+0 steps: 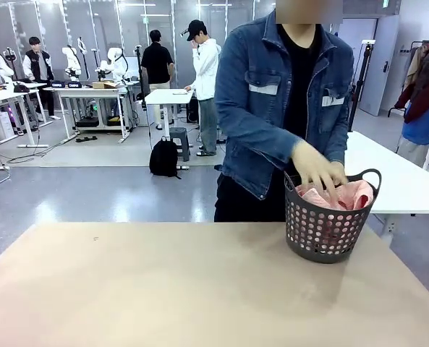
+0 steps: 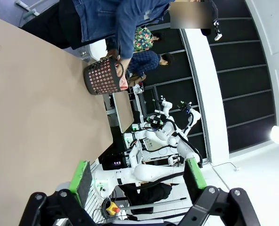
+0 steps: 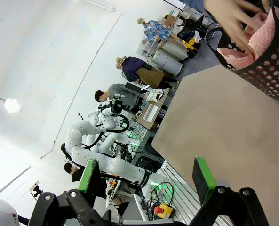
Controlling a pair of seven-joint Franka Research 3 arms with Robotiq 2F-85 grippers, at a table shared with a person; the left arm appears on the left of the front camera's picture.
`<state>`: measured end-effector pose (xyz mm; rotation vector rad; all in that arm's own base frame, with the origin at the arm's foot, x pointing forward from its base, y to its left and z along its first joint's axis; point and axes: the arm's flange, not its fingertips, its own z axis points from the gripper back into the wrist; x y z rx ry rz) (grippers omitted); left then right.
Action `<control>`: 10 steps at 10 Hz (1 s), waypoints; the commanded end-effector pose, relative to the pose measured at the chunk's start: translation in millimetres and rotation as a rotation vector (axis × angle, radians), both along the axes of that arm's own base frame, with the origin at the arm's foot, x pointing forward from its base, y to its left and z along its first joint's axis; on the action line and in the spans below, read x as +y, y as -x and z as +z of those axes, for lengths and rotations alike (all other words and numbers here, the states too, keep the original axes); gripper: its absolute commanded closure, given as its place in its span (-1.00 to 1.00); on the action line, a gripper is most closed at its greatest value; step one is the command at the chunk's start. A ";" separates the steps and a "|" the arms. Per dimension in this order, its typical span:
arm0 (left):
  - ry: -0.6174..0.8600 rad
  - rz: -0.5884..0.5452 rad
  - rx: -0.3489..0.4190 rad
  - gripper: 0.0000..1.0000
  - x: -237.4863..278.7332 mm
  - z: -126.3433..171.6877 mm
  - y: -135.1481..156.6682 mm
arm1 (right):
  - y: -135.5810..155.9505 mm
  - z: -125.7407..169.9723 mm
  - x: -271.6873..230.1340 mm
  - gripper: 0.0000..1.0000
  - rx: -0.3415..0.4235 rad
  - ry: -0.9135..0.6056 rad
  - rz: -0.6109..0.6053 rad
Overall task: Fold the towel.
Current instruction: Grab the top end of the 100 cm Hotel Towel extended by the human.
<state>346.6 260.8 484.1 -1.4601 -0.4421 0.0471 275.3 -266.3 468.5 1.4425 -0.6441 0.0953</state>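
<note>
Front view: the towel [image 1: 342, 195] is bunched in a dark perforated basket [image 1: 323, 235] at right centre, near the table's [image 1: 163, 289] far edge. It is largely hidden by the basket wall and a person's hand [image 1: 319, 172]. Broad tabletop is seen at lower left.

Left wrist view: the left gripper [image 2: 139, 181] is spread apart, nothing held. The towel is only a pink sliver at the distant basket's rim.

Right wrist view: the right gripper [image 3: 146, 181] is likewise parted. Basket and towel are cut off at the upper right corner.
</note>
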 end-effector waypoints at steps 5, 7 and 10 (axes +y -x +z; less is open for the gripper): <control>-0.002 -0.019 0.005 -1.00 2.8 2.3 1.8 | 0.9 1.3 -1.2 -1.00 -0.011 -0.004 0.006; -0.002 -0.019 0.005 -1.00 2.8 2.3 1.8 | 0.9 1.3 -1.2 -1.00 -0.011 -0.004 0.006; -0.002 -0.019 0.005 -1.00 2.8 2.3 1.8 | 0.9 1.3 -1.2 -1.00 -0.011 -0.004 0.006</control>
